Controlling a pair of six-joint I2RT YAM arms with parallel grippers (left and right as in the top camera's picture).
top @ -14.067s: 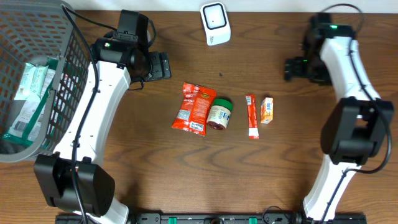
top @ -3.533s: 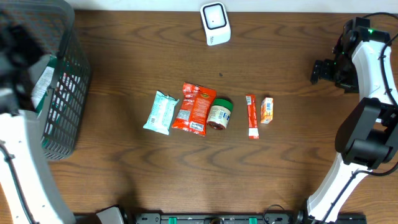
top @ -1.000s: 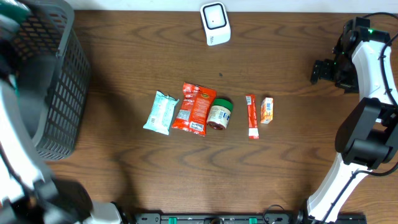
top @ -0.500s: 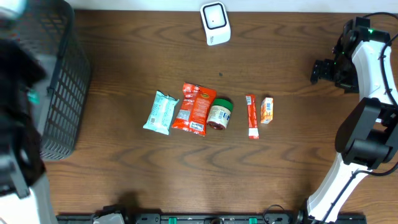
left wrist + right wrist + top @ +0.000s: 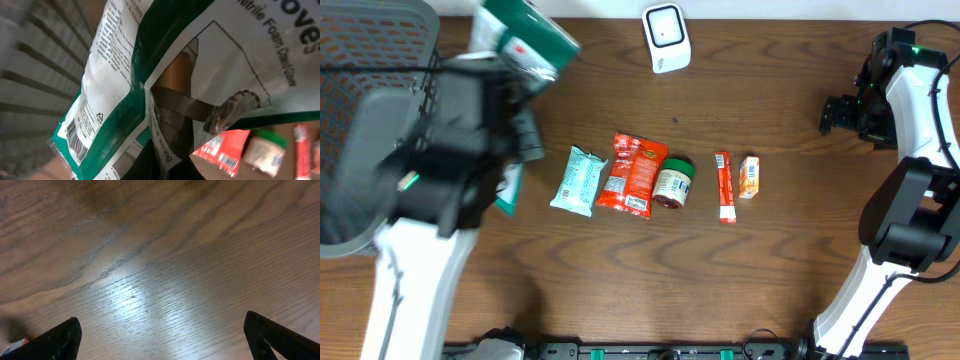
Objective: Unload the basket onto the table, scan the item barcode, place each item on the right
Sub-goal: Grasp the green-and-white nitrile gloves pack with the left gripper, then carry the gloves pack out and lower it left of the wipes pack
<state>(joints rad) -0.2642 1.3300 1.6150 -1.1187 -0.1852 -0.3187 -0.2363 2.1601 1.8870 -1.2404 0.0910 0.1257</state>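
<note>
My left gripper (image 5: pixel 167 150): jaws closed tight on the green-and-white glove packet (image 5: pixel 150 65). The packet fills the wrist view and is creased where I pinch it. A barcode (image 5: pixel 75 140) shows at its lower corner. From overhead, the packet is lifted above the far-left corner of the desk (image 5: pixel 620 290), beside the basket (image 5: pixel 360 60). My right gripper (image 5: pixel 165 340): jaws spread wide, holding nothing, over bare wood near the desk's right edge. The scanner (image 5: pixel 665 38) sits at the middle of the far edge.
</note>
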